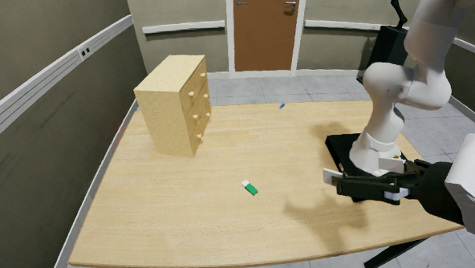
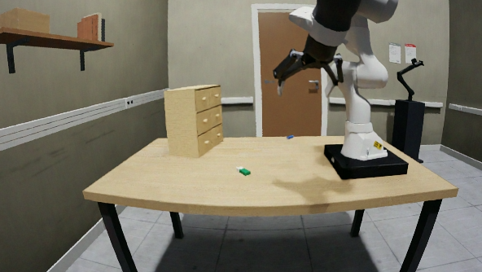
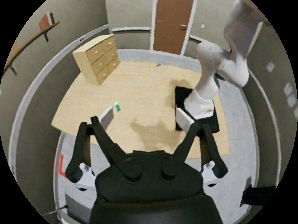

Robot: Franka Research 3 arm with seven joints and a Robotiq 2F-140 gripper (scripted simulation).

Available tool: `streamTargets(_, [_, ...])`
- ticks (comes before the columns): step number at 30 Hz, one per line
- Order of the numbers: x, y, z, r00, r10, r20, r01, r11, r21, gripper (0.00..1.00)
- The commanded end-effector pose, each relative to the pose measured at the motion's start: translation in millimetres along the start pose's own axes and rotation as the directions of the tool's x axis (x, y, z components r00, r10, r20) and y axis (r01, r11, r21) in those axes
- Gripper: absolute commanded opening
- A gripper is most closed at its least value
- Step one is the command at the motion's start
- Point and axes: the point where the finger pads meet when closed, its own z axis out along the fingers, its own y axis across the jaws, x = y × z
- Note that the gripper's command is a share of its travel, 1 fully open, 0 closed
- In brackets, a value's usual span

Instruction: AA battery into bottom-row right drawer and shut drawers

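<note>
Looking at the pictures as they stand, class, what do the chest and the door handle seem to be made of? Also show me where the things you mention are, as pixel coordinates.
Chest (image 1: 166, 116) (image 2: 181, 122) (image 3: 89, 67): probably pale, unpainted wood; fine grain-like flecks show.

Handle (image 1: 290, 3) (image 2: 313, 85): likely metal, smooth and grey, with bright highlights, though painted plastic is possible.

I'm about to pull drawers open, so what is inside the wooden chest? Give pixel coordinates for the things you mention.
All six drawers of the chest (image 1: 162, 116) (image 2: 181, 122) (image 3: 89, 67) look shut, their fronts covering whatever lies within, so the contents cannot be seen. Only the fronts and round knobs show.
</note>
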Motion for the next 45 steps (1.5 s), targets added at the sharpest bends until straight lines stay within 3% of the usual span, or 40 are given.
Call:
streamTargets(1, [0.0, 0.0, -0.1, 1.000, 0.000, 0.000, 0.000, 1.000, 0.000, 1.00])
streamTargets(20, [3.0, -3.9, 2.0, 1.000, 0.015, 0.008, -0.015, 1.000, -0.010, 1.00])
streamTargets(23, [20.9, -25.3, 14.8, 0.994, 0.102, 0.048, -0.099, 0.993, -0.067, 1.00])
streamTargets(25, [46.3, -50.7, 33.1, 0.972, 0.218, 0.090, -0.204, 0.969, -0.143, 1.00])
streamTargets(27, [54.6, -57.9, 39.2, 0.962, 0.253, 0.102, -0.235, 0.958, -0.167, 1.00])
streamTargets(32, [107.9, -94.7, 79.3, 0.875, 0.462, 0.146, -0.405, 0.862, -0.305, 1.00])
streamTargets(34, [107.9, -94.7, 79.3, 0.875, 0.462, 0.146, -0.405, 0.862, -0.305, 1.00])
streamTargets(38, [162.6, -117.8, 122.2, 0.752, 0.641, 0.154, -0.534, 0.730, -0.427, 1.00])
streamTargets(39, [162.6, -117.8, 122.2, 0.752, 0.641, 0.154, -0.534, 0.730, -0.427, 1.00])
streamTargets(45, [207.4, -127.4, 158.9, 0.634, 0.761, 0.139, -0.612, 0.603, -0.512, 1.00])
